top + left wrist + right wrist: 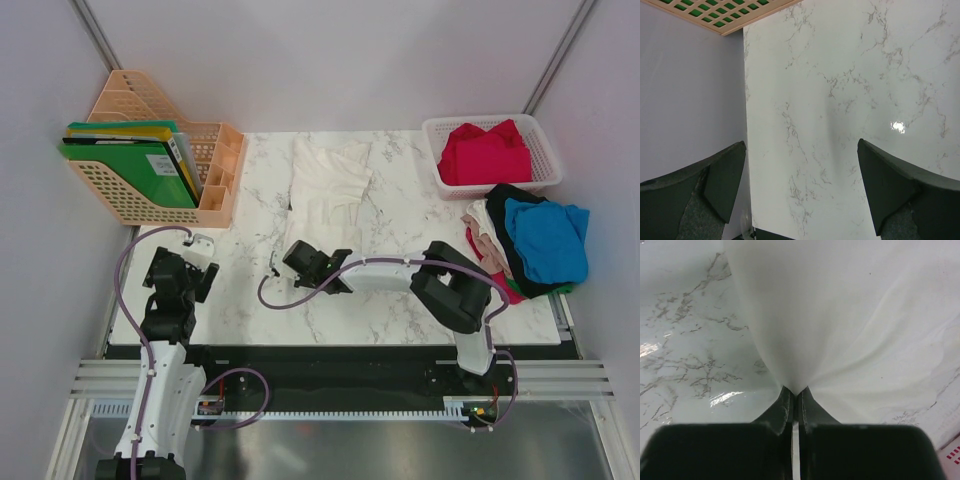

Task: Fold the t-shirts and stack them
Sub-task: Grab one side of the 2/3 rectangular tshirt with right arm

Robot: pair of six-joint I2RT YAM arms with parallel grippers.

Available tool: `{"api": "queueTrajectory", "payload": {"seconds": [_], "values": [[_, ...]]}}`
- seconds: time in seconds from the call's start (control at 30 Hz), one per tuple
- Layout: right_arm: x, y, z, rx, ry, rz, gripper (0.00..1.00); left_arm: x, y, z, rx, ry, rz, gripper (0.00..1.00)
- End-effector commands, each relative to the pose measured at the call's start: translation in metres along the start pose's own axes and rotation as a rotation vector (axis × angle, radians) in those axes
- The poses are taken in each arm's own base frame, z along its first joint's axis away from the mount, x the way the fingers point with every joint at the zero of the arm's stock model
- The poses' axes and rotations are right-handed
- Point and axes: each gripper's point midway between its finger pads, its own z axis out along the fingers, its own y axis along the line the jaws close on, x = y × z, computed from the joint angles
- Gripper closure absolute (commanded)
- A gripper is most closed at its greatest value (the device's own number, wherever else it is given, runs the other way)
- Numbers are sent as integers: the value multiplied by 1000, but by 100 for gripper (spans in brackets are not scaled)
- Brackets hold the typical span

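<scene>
Tool on the right (795, 392) is clamping the white t-shirt (840, 315), sagging limp and light, at its six o'clock hem. Left tool (801, 185) is gaping.

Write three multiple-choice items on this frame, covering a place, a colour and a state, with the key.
1. The red t-shirt at the far right lies: A on the floor; B in the white mesh basket; C on a chair.
2. The middle t-shirt is: A white; B black; C green.
3. The right gripper is: A out of view; B open above the cloth; C shut on the middle t-shirt's near edge.
Key: 1 B, the basket's walls surround it; 2 A, it reads pale from above; 3 C, the right wrist view shows cloth pinched between closed fingers.
</scene>
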Motion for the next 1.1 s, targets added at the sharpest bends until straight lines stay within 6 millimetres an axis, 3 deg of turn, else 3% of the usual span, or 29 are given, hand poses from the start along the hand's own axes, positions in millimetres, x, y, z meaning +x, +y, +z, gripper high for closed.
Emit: {"api": "queueTrajectory", "payload": {"seconds": [0.0, 0.1, 0.2, 0.33, 0.53, 0.63, 0.83, 1.07], "values": [[14, 42, -9, -219, 23, 15, 100, -5, 7, 0, -33, -20, -35, 0], [8, 59, -35, -339, -15, 58, 100, -6, 6, 1, -30, -20, -35, 0], [3, 67, -60, -361, -49, 48, 100, -6, 6, 1, -29, -21, -35, 0], [-6, 92, -91, -425, -106, 22, 100, -6, 7, 0, -36, -23, -37, 0], [0, 129, -118, -496, -116, -39, 100, -5, 7, 0, -39, -23, -37, 0], [8, 134, -118, -510, -99, -49, 100, -5, 8, 0, -44, -20, -36, 0], [3, 115, -123, -432, -128, -83, 100, -4, 8, 0, -45, -18, -34, 0], [-28, 57, -141, -225, -208, -112, 100, -3, 6, 2, -34, -9, -32, 0]]}}
